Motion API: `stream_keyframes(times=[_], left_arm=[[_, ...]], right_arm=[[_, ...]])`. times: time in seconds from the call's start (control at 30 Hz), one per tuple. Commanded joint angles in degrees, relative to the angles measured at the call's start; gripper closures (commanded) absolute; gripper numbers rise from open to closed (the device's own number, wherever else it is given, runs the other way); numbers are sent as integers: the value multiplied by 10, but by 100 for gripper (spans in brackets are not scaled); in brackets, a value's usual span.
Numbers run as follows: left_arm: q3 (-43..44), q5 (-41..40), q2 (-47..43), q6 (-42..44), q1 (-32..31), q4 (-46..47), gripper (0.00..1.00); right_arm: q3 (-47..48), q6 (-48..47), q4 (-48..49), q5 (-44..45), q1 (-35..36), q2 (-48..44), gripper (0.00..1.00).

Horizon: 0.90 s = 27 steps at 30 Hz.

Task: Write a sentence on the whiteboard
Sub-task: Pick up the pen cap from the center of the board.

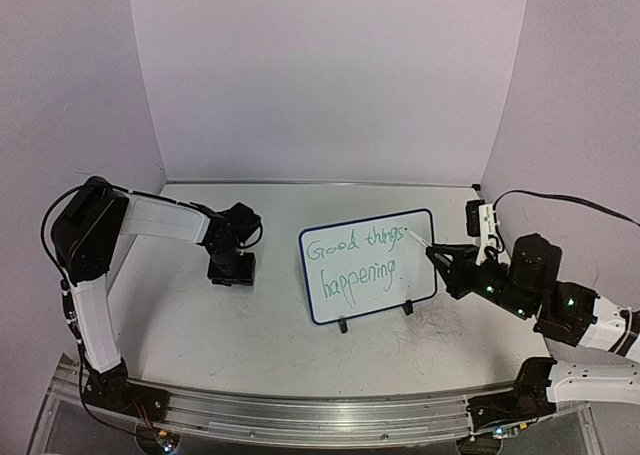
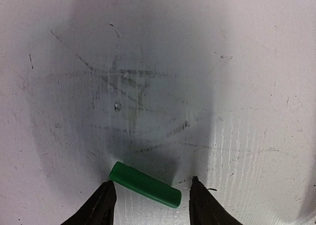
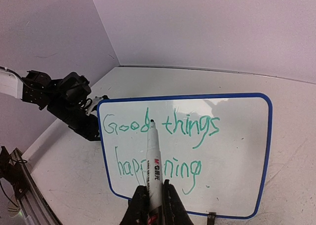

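On the whiteboard (image 1: 418, 275) the sentence (image 1: 355, 260) looks complete (full stop included); the right gripper (image 3: 154, 189), clamped on the marker (image 3: 154, 160), should back straight off, avoiding smears; the left gripper (image 2: 150, 191) stands parted around the green cap (image 2: 144, 184)

whiteboard (image 3: 237, 156): glossy, smooth, reflective | table (image 2: 256, 62): matt white, scuffed | cap (image 2: 144, 184): smooth green plastic | marker (image 3: 154, 160): smooth white plastic | rail (image 1: 300, 415): bare metal
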Motion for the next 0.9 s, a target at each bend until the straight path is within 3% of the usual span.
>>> stream_keyframes(times=[0.0, 0.63, 0.87], left_arm=[[18, -38, 34, -15, 2, -12, 50], [2, -39, 37, 20, -13, -15, 72], [-20, -45, 24, 24, -19, -28, 72]], right_arm=[[1, 3, 26, 6, 0, -8, 100], [2, 4, 26, 3, 0, -11, 100], [2, 6, 25, 0, 0, -10, 100]])
